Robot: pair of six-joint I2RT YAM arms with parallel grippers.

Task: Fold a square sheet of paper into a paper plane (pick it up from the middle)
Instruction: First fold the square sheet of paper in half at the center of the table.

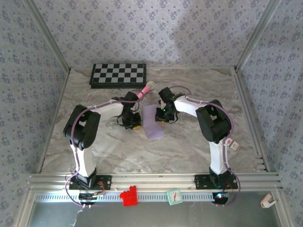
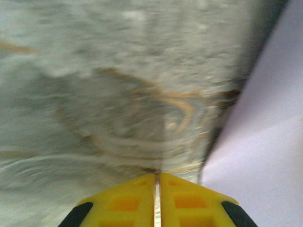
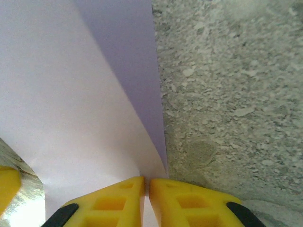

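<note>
Nearside of black-and-white checkered board [image 1: 118, 75]: L gripper [image 2: 157, 178], yellow jaws shut on nothing, sits just left of pale-lavender part-folded paper sheet [image 1: 154, 124]; R gripper [image 3: 147, 183], jaws all but shut, touches sheet's right edge, so nearer. Sheet's long axis points boardward. Pinch or press? Can't tell; left wrist view blurred.

Soft, even daylight overhead; left wrist view motion-blurred, right wrist view sharper.

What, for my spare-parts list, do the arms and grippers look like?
Left arm and right arm: white segments, black joints, looping lavender cables. Left gripper and right gripper: yellow fingers with recessed panels, black corners. Green light at right wrist.
</note>
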